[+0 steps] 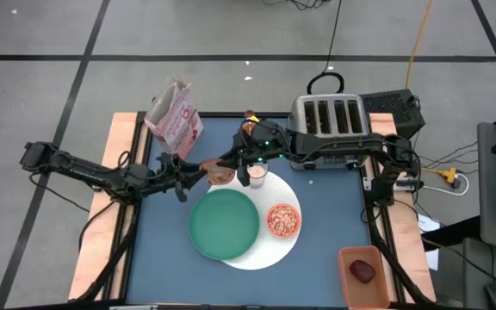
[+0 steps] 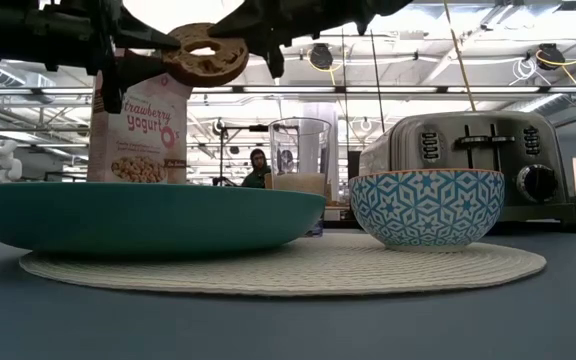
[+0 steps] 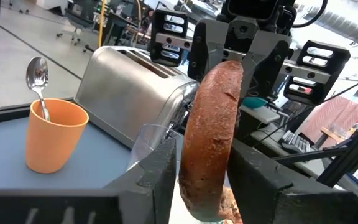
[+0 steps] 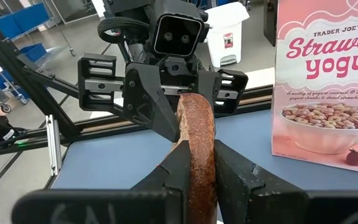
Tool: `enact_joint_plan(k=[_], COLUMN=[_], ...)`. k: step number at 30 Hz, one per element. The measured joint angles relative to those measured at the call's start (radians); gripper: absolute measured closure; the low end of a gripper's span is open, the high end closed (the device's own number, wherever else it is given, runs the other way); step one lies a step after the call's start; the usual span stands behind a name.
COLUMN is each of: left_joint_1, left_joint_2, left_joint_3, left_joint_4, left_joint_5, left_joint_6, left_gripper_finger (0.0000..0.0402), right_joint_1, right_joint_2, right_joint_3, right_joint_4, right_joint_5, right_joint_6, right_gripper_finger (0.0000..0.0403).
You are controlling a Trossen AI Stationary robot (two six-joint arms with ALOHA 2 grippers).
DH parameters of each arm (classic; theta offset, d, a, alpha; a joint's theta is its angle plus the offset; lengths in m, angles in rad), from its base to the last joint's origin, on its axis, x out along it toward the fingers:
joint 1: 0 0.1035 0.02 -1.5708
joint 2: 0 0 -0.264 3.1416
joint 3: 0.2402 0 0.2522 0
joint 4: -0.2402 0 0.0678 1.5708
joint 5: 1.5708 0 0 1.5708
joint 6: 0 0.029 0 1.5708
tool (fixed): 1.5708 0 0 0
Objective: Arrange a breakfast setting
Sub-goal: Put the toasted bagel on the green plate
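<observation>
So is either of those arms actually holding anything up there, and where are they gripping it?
Both hold one bagel in mid-air: the right gripper is shut on one edge, and the left gripper clamps the opposite edge, above the green plate.

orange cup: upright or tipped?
Upright. The orange cup stands on its base on the table, mouth up, with the spoon standing inside it.

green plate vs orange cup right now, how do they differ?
The green plate is wide and flat; the orange cup is tall and narrow. The green plate lies bare on the large white round placemat; the orange cup stands on the table with a spoon in it. Both are upright, untouched by either gripper.
</observation>
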State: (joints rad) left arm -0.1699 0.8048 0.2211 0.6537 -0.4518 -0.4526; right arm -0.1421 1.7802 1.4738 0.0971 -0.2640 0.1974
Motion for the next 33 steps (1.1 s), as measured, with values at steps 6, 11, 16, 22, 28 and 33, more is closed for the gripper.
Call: enact_joint_plan(k=[6, 11, 16, 22, 28, 33], left_joint_1=[0.0, 0.0, 0.0, 0.0, 0.0, 0.0], left_joint_2=[0.0, 0.0, 0.0, 0.0, 0.0, 0.0], left_joint_3=[0.0, 0.0, 0.0, 0.0, 0.0, 0.0], left_joint_4=[0.0, 0.0, 0.0, 0.0, 0.0, -0.002], left_joint_5=[0.001, 0.001, 0.001, 0.001, 0.001, 0.001], left_joint_6=[-0.001, -0.005, -0.006, -0.009, -0.005, -0.011], left_gripper_finger=[0.0281, 0.0297, 0.0313, 0.0315, 0.0316, 0.0316], right_joint_1=[0.0, 0.0, 0.0, 0.0, 0.0, -0.002], right_joint_2=[0.0, 0.0, 0.0, 0.0, 0.0, -0.001], right_joint_3=[0.0, 0.0, 0.0, 0.0, 0.0, 0.0], right_joint_4=[-0.001, -0.001, -0.001, -0.001, -0.001, 0.002], right_joint_5=[0.001, 0.001, 0.001, 0.001, 0.001, -0.001], right_joint_6=[0.0, 0.0, 0.0, 0.0, 0.0, -0.009], right_gripper_finger=[0.0353, 0.0353, 0.0353, 0.0353, 0.0343, 0.0297])
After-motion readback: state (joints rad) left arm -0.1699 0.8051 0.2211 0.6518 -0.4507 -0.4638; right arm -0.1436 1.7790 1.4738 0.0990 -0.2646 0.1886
